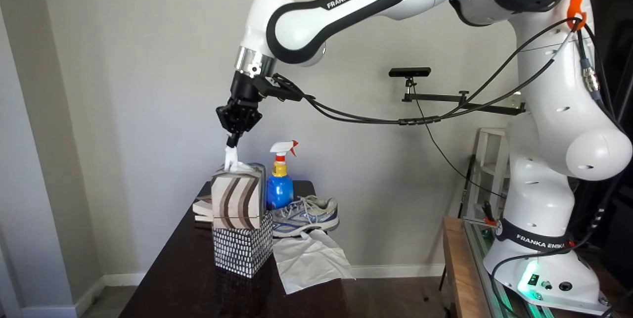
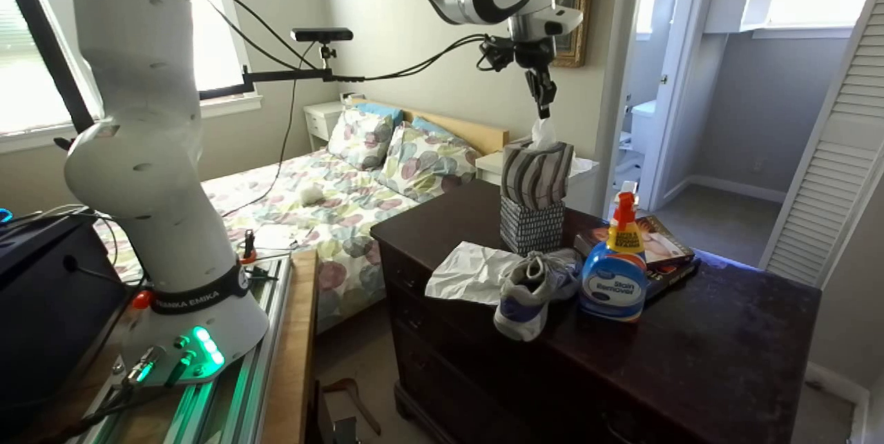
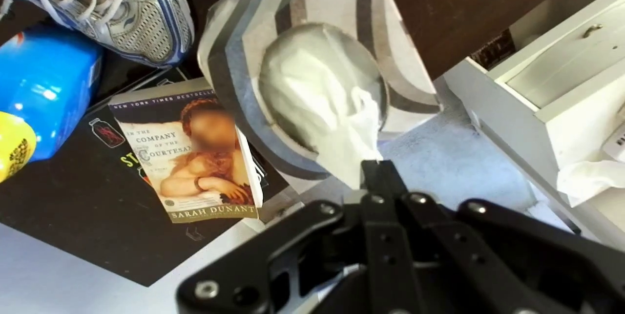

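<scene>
A thin, soft white paper tissue [image 3: 344, 143] stands up from the oval opening in the top of a boxy cardboard tissue box [image 1: 236, 202] with wavy beige, brown and grey stripes. Its upper end is gathered into a narrow, creased peak; lower down it widens into loose, rumpled folds lying within the opening. The black two-finger gripper [image 1: 232, 140] is closed tight above the box, pinching the peak between its tips. The striped box rests on a black-and-white patterned box [image 1: 242, 249], which stands on the dark brown wooden dresser top [image 2: 718, 354], toward the short edge facing the floral-covered bed [image 2: 324, 216]. A crumpled white paper sheet [image 2: 476, 271] lies beside the stack, reaching the drawer-side edge. Near that edge are also a grey-and-blue laced running shoe [image 2: 523, 309] and a blue plastic spray bottle [image 2: 611, 285] with a red trigger.
</scene>
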### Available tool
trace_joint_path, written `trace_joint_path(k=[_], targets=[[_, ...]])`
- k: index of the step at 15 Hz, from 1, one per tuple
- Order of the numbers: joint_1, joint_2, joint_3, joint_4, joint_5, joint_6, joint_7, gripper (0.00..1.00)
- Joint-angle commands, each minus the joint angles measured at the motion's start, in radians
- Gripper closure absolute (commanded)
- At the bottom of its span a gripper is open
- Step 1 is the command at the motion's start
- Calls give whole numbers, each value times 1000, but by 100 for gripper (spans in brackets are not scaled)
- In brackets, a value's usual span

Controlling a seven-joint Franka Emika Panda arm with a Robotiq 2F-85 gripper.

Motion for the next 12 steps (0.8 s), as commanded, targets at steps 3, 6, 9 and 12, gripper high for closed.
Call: trace_joint_path(k=[3,6,9,12], targets=[[-4,-94,4,-23,32,-16,-8,100],[-11,-130,2,-26,31,-62,1,100],[-15,-166,-2,-37,23,-88,10,100],[-22,-195,-3,-38,23,-116,22,100]])
